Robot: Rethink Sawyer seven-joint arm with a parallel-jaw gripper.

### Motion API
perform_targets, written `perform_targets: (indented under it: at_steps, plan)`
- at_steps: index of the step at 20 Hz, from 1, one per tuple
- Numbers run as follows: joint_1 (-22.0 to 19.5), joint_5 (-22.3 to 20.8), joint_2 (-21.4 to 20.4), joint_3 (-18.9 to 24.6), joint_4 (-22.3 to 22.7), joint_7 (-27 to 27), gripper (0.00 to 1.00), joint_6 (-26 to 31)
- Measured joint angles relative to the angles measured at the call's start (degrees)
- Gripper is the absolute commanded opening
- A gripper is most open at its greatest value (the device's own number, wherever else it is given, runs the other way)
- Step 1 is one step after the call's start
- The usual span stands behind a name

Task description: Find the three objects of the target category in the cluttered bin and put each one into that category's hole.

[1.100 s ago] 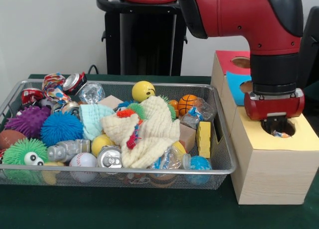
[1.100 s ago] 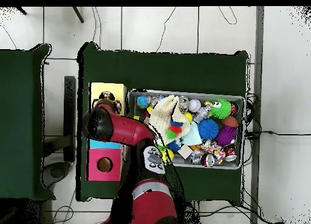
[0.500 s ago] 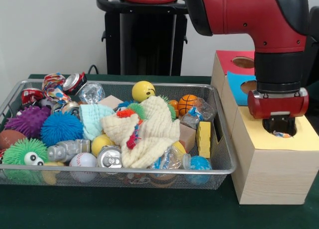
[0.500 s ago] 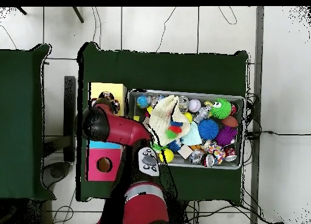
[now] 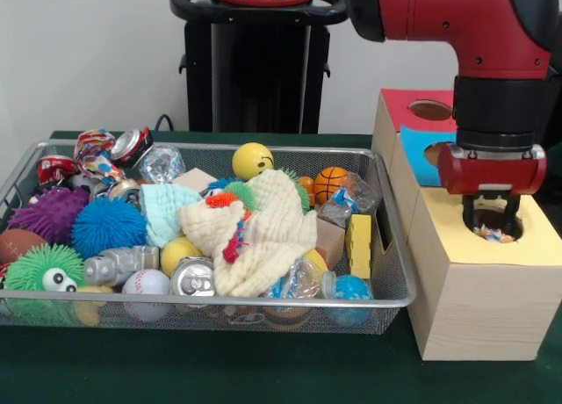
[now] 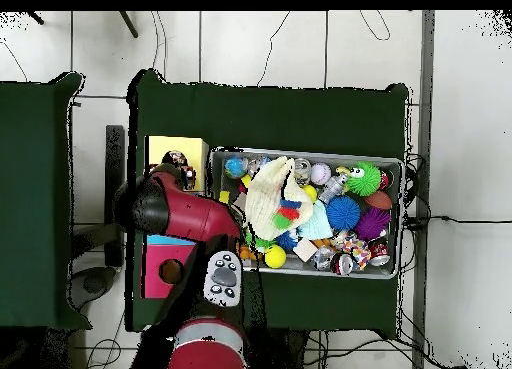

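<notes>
gripper (image 5: 492,226) over yellow hole (image 5: 498,225), fingers spread, holding nothing | crumpled clear plastic scrap (image 5: 493,234), orange and blue flecks, lies in hole | wire bin (image 5: 379,237) beside box

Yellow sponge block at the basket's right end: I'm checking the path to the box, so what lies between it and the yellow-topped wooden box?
In the front view, only the mesh basket's end wall separates the yellow sponge block from the yellow-topped box.
</notes>
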Motion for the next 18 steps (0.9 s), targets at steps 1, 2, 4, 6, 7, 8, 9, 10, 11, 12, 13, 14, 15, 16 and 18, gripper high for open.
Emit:
perform_targets:
  at_steps: [1,2,4,6,7,8,9,10,11,12,13,14,15,16,18]
  plan:
    - [0.71,0.06,-0.01,-1.04,-0.57,0.00,1.00,1.34]
    - [1.42,0.13,-0.01,-2.08,-1.13,0.01,1.00,2.67]
    - [2.62,0.18,-0.01,-3.91,-2.25,0.01,1.00,5.29]
    - [3.47,0.15,0.02,-5.41,-3.38,0.01,1.00,8.03]
    - [3.91,0.14,0.03,-6.26,-4.16,0.01,1.00,9.97]
    - [4.01,0.14,0.04,-6.52,-4.46,0.01,1.00,10.66]
    - [4.10,0.13,0.09,-6.91,-5.08,0.01,1.00,12.15]
    - [4.02,0.13,0.12,-6.99,-5.50,0.01,1.00,13.13]
    - [3.99,0.13,0.12,-6.99,-5.57,0.01,1.00,13.31]
    - [3.91,0.13,0.13,-6.96,-5.63,0.01,1.00,13.48]
    - [3.66,0.12,0.11,-6.81,-5.64,0.01,1.00,13.46]
    - [3.40,0.11,0.07,-6.46,-5.60,0.01,1.00,13.34]
    - [3.13,0.09,0.04,-6.12,-5.55,0.01,1.00,13.21]
    - [2.82,0.06,-0.01,-5.71,-5.42,0.01,1.00,12.99]
    - [2.18,-0.04,-0.05,-4.94,-5.17,0.01,1.00,12.52]
